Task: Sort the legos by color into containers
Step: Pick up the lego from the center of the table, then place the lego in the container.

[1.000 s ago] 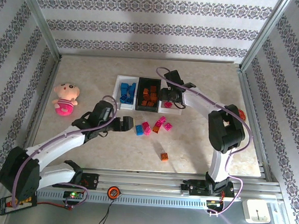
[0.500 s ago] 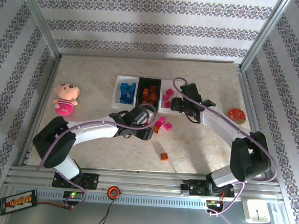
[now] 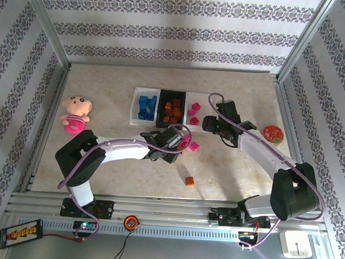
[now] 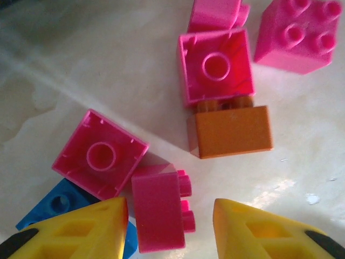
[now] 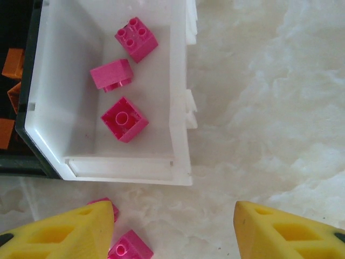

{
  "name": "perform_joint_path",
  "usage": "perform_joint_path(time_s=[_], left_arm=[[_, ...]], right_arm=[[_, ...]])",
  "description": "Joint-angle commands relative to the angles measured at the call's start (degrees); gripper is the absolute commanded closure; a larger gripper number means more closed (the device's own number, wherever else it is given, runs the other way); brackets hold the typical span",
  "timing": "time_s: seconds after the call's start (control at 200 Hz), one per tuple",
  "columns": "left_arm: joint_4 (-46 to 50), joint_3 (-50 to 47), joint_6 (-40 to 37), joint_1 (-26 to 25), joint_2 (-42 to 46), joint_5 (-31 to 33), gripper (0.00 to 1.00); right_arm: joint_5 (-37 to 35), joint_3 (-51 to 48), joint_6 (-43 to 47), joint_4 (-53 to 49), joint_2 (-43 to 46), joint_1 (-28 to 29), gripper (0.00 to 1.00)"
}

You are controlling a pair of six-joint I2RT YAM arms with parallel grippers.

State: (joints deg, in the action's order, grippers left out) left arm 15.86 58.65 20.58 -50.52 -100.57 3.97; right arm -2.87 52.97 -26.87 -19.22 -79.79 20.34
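- The left gripper (image 4: 170,211) hung low over a cluster of loose bricks on the table (image 3: 234,92). Its yellow jaws were spread, and a pink brick on its side (image 4: 159,213) lay between them. That brick lay close to one finger and clear of the other, so nothing was pinched.
- Beside it lay a hollow-side-up pink brick (image 4: 101,155) and a blue brick (image 4: 54,208). Farther off, an orange brick (image 4: 229,131) touched an upturned pink brick (image 4: 216,67).
- The right gripper (image 5: 173,216) had its jaws spread wide and empty. It hovered over bare table just outside the pink-filled white tray (image 5: 180,108), which held three pink bricks (image 5: 124,118).
- From above, the three trays stood side by side: the white tray with blue bricks (image 3: 134,106), the black tray (image 3: 160,108) with orange ones, then the pink-filled tray.
- A lone orange brick (image 3: 189,180) lay well apart, nearer the arms.
- A plush doll (image 3: 74,114) sat at the left and a red tape roll (image 3: 273,134) at the right.
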Motion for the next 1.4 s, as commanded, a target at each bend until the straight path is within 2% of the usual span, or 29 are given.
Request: perform_joint_path(time_s=[0.0, 0.185, 0.38, 0.475, 0.64, 0.754, 0.874, 1.109, 1.399], left_arm=[[2.36, 1.05, -1.24, -1.68, -2.08, 4.25, 0.58], [0.35, 0.18, -0.80, -2.36, -2.99, 5.20, 0.68], [1.48, -0.33, -0.52, -3.82, 0.24, 5.82, 0.82], [3.34, -0.37, 0.32, -4.15, 3.09, 4.87, 0.84], [5.70, 2.04, 1.68, -3.30, 9.38, -2.41, 0.84], [5.40, 6.66, 2.34, 0.34, 9.22, -8.52, 0.84], [4.46, 14.57, 1.44, 4.07, 4.04, -11.93, 0.84], [7.17, 36.19, 1.45, 11.22, -14.02, -14.77, 0.86], [15.73, 60.25, 1.66, 12.90, -31.76, -15.43, 0.85]], right_arm=[[1.12, -1.19, -0.68, 1.12, 1.30, -0.81, 0.39], [1.50, -1.63, -0.82, 1.41, 1.65, -1.21, 0.40], [1.64, -2.27, -0.96, 1.66, 2.40, -1.81, 0.39], [2.04, -2.84, -1.20, 1.98, 2.86, -2.14, 0.39], [2.55, -4.77, -1.41, 2.32, 4.39, -2.11, 0.39], [2.87, -7.03, -1.90, 2.61, 6.31, -2.23, 0.39], [2.87, -9.60, -2.37, 2.53, 8.68, -2.19, 0.39], [4.44, -13.72, -3.36, 1.40, 13.73, -1.88, 0.39], [6.67, -18.04, -3.17, 0.37, 19.47, -1.53, 0.37]])
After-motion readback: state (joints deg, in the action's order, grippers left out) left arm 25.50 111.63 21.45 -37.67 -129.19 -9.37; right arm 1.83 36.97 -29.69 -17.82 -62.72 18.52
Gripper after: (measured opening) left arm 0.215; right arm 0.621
